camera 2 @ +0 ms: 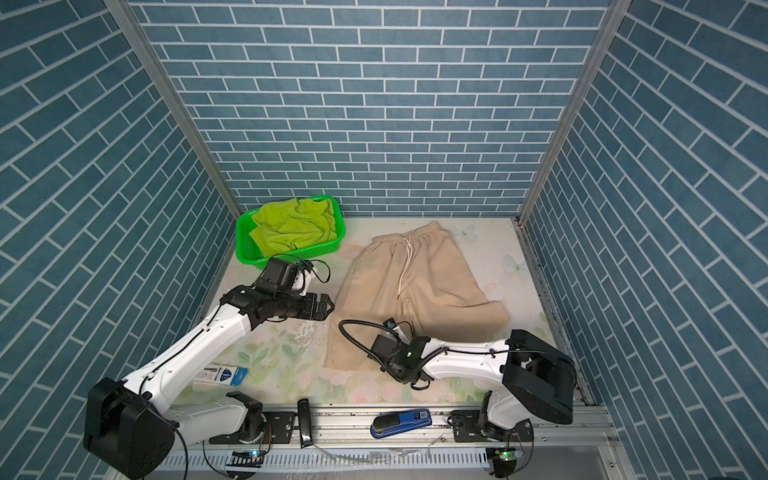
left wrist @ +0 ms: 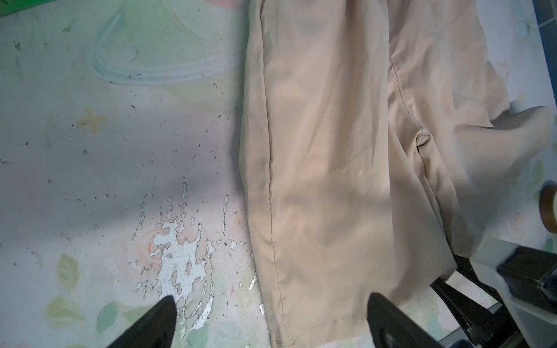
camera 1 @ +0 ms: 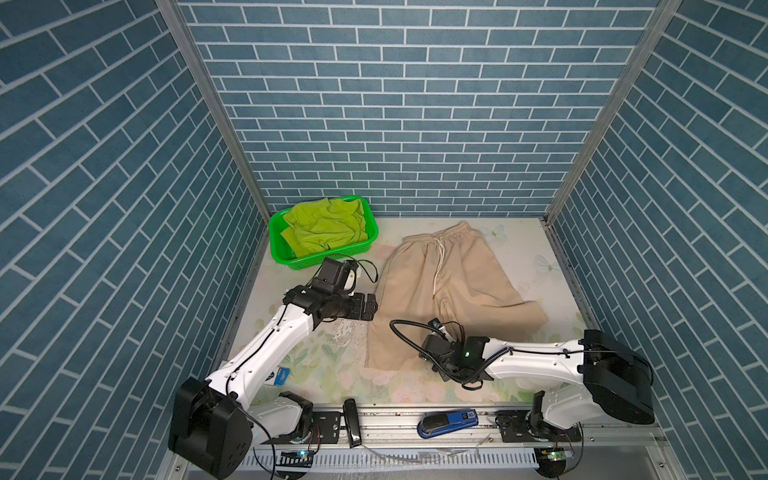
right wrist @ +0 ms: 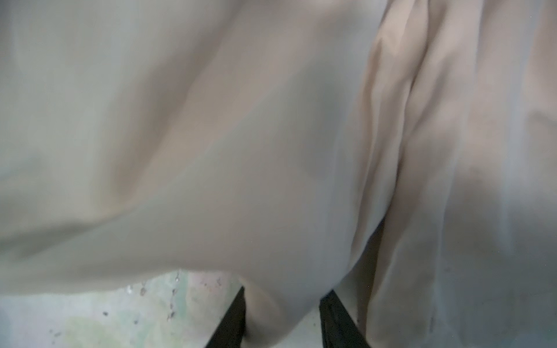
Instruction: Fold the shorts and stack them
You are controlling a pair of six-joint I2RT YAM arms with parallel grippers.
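Landmark: bright green perforated plastic basket (camera 1: 332,254), at the far corner of the floral-printed surface (camera 1: 316,361).

The beige shorts (camera 1: 440,286) are thin soft cloth with a gathered elastic waistband (camera 1: 440,236) and a long white drawstring (camera 1: 437,266). They lie spread open beside the basket, just apart from it. The waistband is about level with the basket and the legs run away from it toward the near edge. The basket-side leg lies flat with a straight side seam. The other leg splays away from the basket and is rumpled at the crotch.

Inside the basket: lime green shorts (camera 1: 328,226), a crumpled heap, unfolded.

Handling, by judgement: light, limp, smooth, probably a bit slippery. There is no stiffness, so any unsupported part will sag and drag. The best holds look like the hem corners and the thick waistband ends, pinched through both layers and clear of the loose drawstring.

The left end effector (camera 1: 371,307) sits just in front of the basket, by the edge of the beige shorts. Its jaws are fully spread and it holds nothing. In the left wrist view its fingers (left wrist: 156,325) straddle bare surface and the flat leg's hem.

The right end effector (right wrist: 281,316) is farther from the basket, at the inner hem corner of the basket-side leg. Its jaws are narrowed onto a bunched fold of beige cloth, which lifts off the surface there.
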